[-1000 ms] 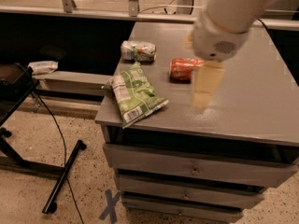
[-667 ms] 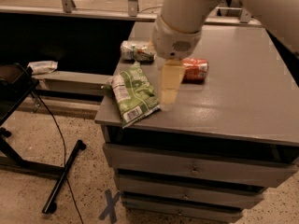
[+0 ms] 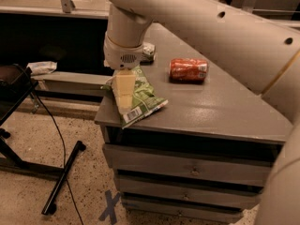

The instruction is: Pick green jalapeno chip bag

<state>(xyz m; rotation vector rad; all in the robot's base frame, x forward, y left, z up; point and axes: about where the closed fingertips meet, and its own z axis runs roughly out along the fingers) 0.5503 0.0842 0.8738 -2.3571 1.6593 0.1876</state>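
Tabletop (image 3: 225,102), gripper (image 3: 124,108) vertical above chip bag (image 3: 146,95).

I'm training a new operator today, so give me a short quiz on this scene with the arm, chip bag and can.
1. True or false: the soda can stands upright.
2. The end effector hangs over: A) the can, B) the green jalapeno chip bag, C) an open drawer?
3. Fill in: the bag's barcode end lies nearest the grey cabinet top's ____ edge.
Key: 1 false, it lies on its side; 2 B; 3 front.
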